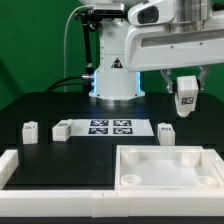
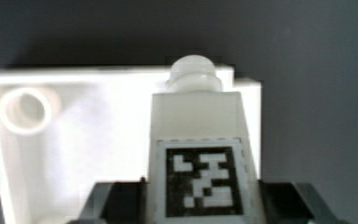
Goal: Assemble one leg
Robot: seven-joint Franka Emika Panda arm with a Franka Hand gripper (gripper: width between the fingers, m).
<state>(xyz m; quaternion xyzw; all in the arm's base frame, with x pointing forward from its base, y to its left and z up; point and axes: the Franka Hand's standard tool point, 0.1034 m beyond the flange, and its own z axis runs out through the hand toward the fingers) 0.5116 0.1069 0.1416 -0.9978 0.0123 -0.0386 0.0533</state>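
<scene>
Looking across the bench (image 1: 40,105), we have the gripper (image 1: 185,92) hanging in the air over the back half of the surface, toward the exterior view's right edge. It's clamped on the leg (image 1: 186,102), a stubby white block with a black-and-white tag.

The wrist view gives it to us plainly: the fingers (image 2: 115,203) press the leg (image 2: 201,125) from both sides. Its tag faces the lens and a rounded peg (image 2: 194,70) sticks out of its far end. We see the leg well clear of the bench, touching nothing but those fingers.

Beyond it in the wrist view lies the white panel (image 2: 78,135), raised rim all round, with a round socket (image 2: 28,108) near one corner. From outside, we find that panel (image 1: 165,178) at the front edge, in the corner on the exterior view's right.

On the bench itself we count one spare leg (image 1: 30,130) and a second spare leg (image 1: 62,129) toward the exterior view's left edge. A third spare leg (image 1: 165,131) stands below the gripper. The marker board (image 1: 108,127) lies flat mid-bench in front of the robot base (image 1: 115,85). A white L-shaped rail (image 1: 50,188) hugs the front corner on the exterior view's left.
</scene>
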